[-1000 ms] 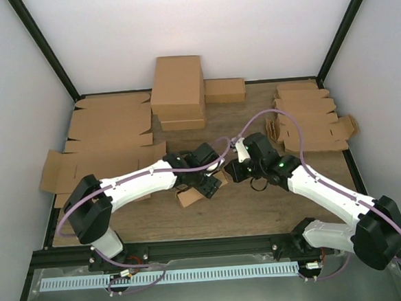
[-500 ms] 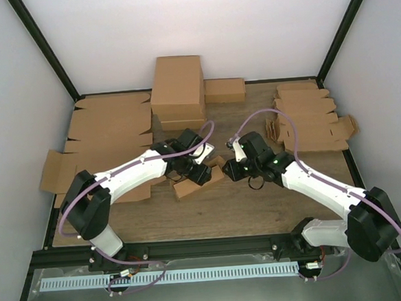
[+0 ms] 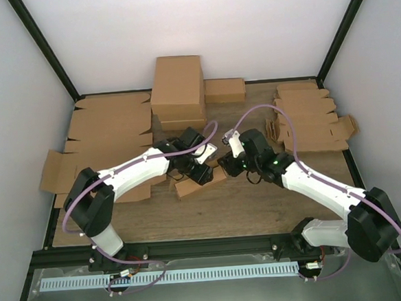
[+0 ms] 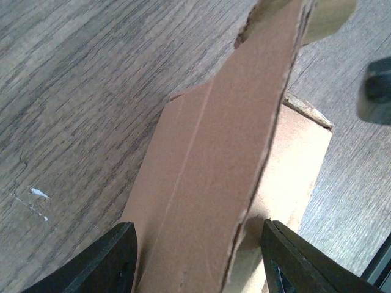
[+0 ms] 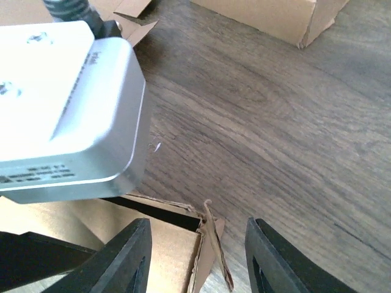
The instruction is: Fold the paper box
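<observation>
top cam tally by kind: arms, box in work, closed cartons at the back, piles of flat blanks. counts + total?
Arms: 2 (left arm, right arm)
Box in work: 1 (paper box)
Closed cartons at back: 3 (big carton, carton beneath it, small box)
Piles of flat blanks: 2 (left pile, right pile)
Total: 8

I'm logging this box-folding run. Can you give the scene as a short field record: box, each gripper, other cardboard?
task item: small brown cardboard paper box, partly folded, lying on the wooden table
left gripper: jaws either side of a box panel; grip unclear
right gripper: open, above the box's corner, holding nothing
rear: stacked closed brown cartons
sides: flat cardboard blanks
</observation>
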`<state>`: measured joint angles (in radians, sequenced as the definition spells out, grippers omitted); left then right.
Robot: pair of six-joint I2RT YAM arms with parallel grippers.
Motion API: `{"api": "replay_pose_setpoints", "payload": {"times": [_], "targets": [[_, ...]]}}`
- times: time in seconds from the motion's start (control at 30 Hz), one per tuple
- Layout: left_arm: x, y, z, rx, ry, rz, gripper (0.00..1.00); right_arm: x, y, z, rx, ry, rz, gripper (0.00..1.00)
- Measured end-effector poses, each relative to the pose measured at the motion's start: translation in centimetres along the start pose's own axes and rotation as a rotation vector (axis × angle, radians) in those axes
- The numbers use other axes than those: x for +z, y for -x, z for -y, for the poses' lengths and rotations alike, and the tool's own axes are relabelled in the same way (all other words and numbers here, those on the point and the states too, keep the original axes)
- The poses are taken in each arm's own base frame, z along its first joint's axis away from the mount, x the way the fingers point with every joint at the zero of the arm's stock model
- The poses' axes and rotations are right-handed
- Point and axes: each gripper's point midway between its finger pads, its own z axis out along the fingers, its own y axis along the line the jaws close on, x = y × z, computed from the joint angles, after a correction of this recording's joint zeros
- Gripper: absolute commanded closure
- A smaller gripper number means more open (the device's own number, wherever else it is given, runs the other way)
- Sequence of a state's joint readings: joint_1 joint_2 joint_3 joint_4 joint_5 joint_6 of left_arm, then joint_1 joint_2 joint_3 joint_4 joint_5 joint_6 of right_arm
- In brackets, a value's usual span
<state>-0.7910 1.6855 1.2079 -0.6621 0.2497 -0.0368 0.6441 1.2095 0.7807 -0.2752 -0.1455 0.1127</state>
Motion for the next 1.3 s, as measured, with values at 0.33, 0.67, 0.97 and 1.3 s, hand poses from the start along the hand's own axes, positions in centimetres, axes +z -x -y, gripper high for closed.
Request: {"api": "replay_pose_setpoints", "payload": {"times": [0.33, 0.67, 0.97, 1.3], "targets": [[0.1, 0.2, -0.3, 0.016, 0.02, -0.013, 0.44, 1.6, -0.7, 0.7, -0.047, -0.027, -0.029, 0.62], [-0.1, 0.4, -0.6, 0.021, 0.042, -0.013, 0.44, 2.1, -1.4, 1.0, -0.037, -0.037, -0.054, 0.75], [-0.2, 0.6, -1.2, 0.024, 0.073, -0.009, 0.43, 2.5, -2.6, 0.5, 0.011, 0.0, -0.104, 0.99], [-0.2, 0.8, -1.8, 0.025, 0.112, -0.01, 0.37, 2.2, -2.8, -0.1, 0.071, 0.025, -0.124, 0.99]]}}
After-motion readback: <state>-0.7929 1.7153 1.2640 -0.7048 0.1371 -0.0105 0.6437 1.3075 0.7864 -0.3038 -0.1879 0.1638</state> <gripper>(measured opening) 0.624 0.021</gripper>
